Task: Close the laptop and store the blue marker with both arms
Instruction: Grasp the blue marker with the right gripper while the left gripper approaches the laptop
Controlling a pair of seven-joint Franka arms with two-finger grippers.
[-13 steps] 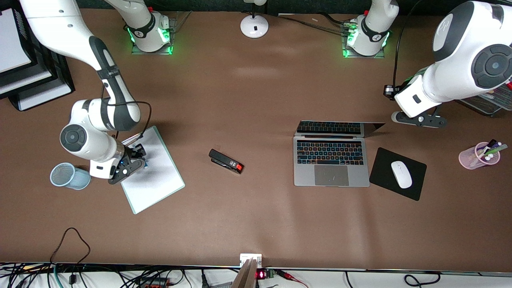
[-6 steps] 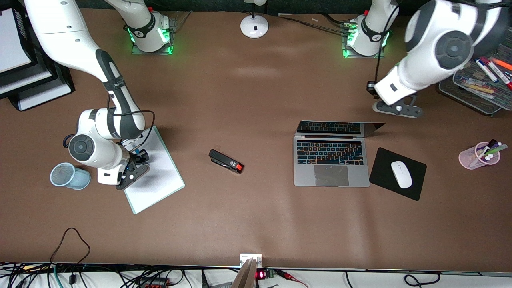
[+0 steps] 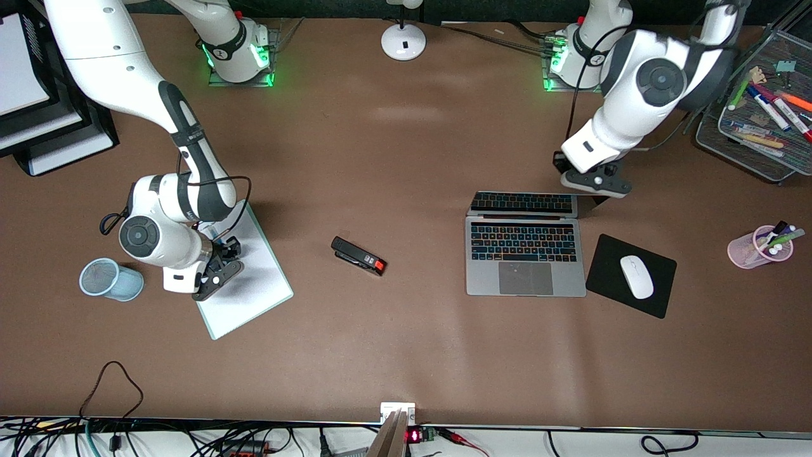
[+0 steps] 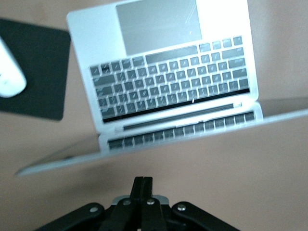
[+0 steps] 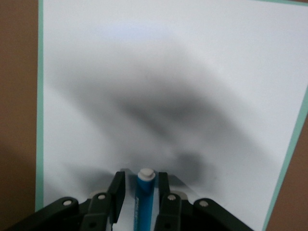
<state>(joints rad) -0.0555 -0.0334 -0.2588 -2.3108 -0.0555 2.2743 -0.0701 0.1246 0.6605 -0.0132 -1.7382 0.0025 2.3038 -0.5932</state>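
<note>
The laptop (image 3: 525, 254) sits open on the table, its keyboard deck flat and its lid raised at the edge farther from the front camera; the screen mirrors the keys. Just beside the laptop, toward my left arm's end of the table, a black mouse pad (image 3: 653, 298) carries a white mouse (image 3: 636, 277).

Toward my right arm's end, a black stapler (image 3: 358, 256) lies near the laptop. Well apart from the laptop that same way lies the white clipboard (image 3: 254, 285). The blue marker (image 5: 143, 202) is on that clipboard, white end showing. My right gripper (image 3: 219, 276) is down over it with the fingers (image 5: 117, 190) narrowed to either side of the barrel. A thin gap shows on each side, so I am straddling the marker, not clamping it. A blue mesh cup (image 3: 111, 279) sits farther from the laptop than the clipboard.

My left gripper (image 3: 593, 186) hangs over the table beside the laptop's raised lid, at the lid corner toward my left arm's end. Its fingers (image 4: 142, 185) are pressed together with nothing between them. In the left wrist view the lid's top edge runs just ahead of them, not touched.
</note>
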